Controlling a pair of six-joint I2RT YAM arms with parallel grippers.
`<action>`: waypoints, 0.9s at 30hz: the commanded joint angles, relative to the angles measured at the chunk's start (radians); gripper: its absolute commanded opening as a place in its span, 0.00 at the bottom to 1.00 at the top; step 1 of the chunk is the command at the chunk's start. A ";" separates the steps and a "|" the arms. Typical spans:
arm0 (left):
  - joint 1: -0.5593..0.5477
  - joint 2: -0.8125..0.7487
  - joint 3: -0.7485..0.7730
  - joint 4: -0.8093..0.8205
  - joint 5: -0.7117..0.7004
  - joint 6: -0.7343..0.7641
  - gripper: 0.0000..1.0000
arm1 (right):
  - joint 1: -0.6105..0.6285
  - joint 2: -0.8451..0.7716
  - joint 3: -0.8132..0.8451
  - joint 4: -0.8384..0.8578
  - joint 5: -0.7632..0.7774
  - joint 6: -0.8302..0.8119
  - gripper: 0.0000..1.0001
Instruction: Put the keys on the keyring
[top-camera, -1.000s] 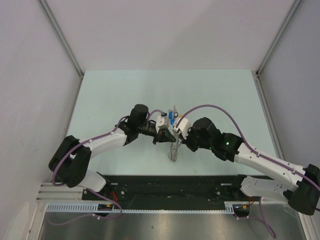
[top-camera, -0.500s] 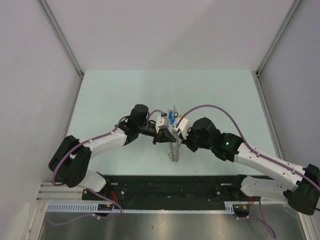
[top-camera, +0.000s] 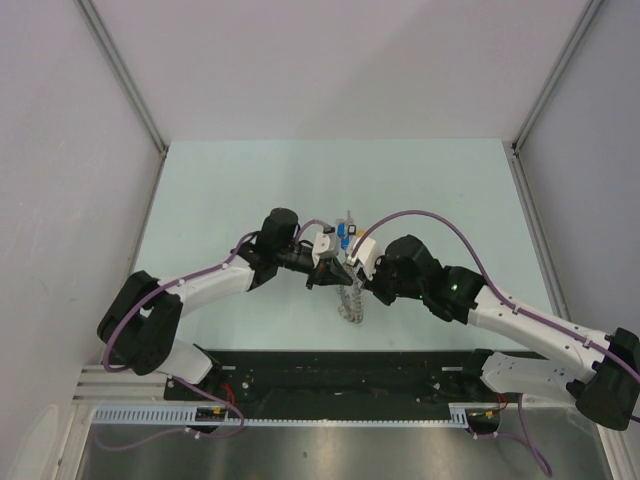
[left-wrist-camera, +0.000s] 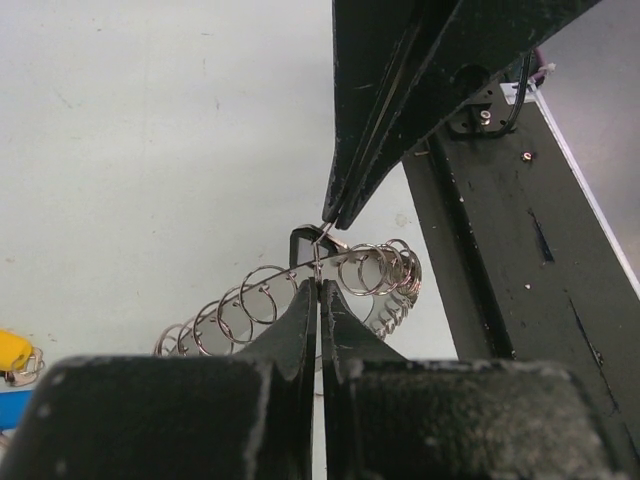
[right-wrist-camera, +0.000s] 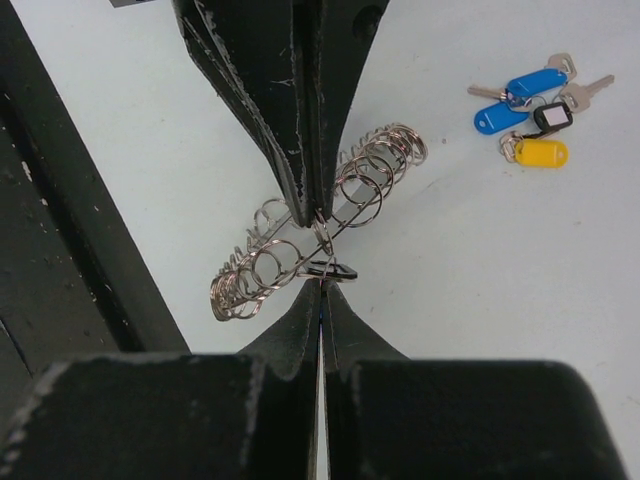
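The keyring (top-camera: 349, 300), a silvery ring strung with many small wire loops, hangs between my two grippers above the table; it also shows in the left wrist view (left-wrist-camera: 262, 298) and the right wrist view (right-wrist-camera: 365, 175). My left gripper (top-camera: 336, 268) (left-wrist-camera: 319, 285) is shut on one of its thin loops. My right gripper (top-camera: 350, 270) (right-wrist-camera: 322, 285) faces it tip to tip, shut on a loop next to a small black clasp (right-wrist-camera: 331, 269). The keys (top-camera: 344, 231), with blue, yellow and black-rimmed heads, lie loose on the table (right-wrist-camera: 530, 105) beyond the grippers.
The black base rail (top-camera: 340, 370) runs along the table's near edge, close under the hanging ring, and shows in the left wrist view (left-wrist-camera: 500, 260). Grey walls and metal posts (top-camera: 125, 80) enclose the pale green table (top-camera: 240, 180) at left, right and back.
The hanging lower end of the keyring has swung slightly to the right and nearer. Both arms have barely moved and stay shut on it.
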 joint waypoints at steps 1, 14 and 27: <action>-0.023 -0.004 0.047 -0.011 0.050 0.045 0.00 | 0.006 -0.014 0.005 0.071 -0.035 -0.009 0.00; -0.027 -0.014 0.058 -0.059 0.038 0.084 0.00 | 0.006 -0.034 0.005 0.048 -0.042 -0.020 0.00; -0.027 -0.030 0.047 -0.065 0.010 0.107 0.00 | 0.006 -0.077 0.015 -0.045 -0.004 0.014 0.00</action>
